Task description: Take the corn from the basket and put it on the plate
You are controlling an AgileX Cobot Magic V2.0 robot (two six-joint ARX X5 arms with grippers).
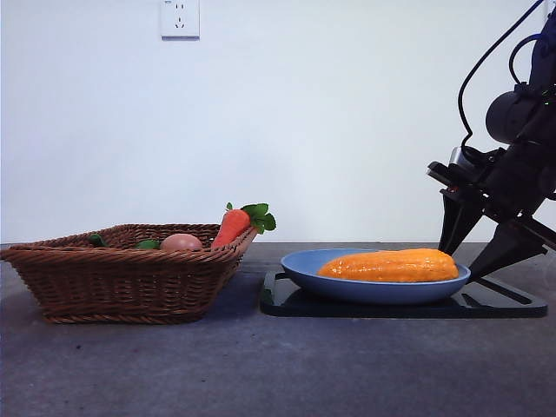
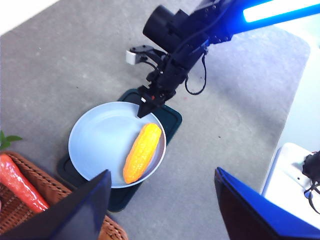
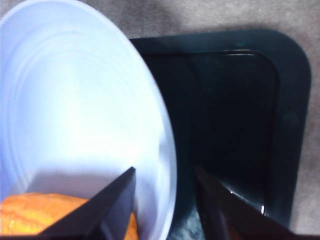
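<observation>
The orange-yellow corn (image 1: 389,266) (image 2: 143,152) (image 3: 35,212) lies lengthwise in the light blue plate (image 1: 304,265) (image 2: 100,140) (image 3: 75,100). My right gripper (image 1: 460,261) (image 2: 142,112) (image 3: 165,172) is open and empty at the plate's right rim, one jaw over the plate just past the corn's end, the other over the tray. The wicker basket (image 1: 122,278) (image 2: 20,210) stands to the left. High above and well away from the plate, my left gripper (image 2: 162,172) hangs open with nothing in it; it is out of the front view.
A flat black tray (image 1: 504,304) (image 2: 172,117) (image 3: 235,100) lies under the plate. In the basket rest a carrot (image 1: 230,228) (image 2: 20,185) with green leaves, a pinkish egg-like ball (image 1: 181,242) and something green. A white wall stands behind the grey table.
</observation>
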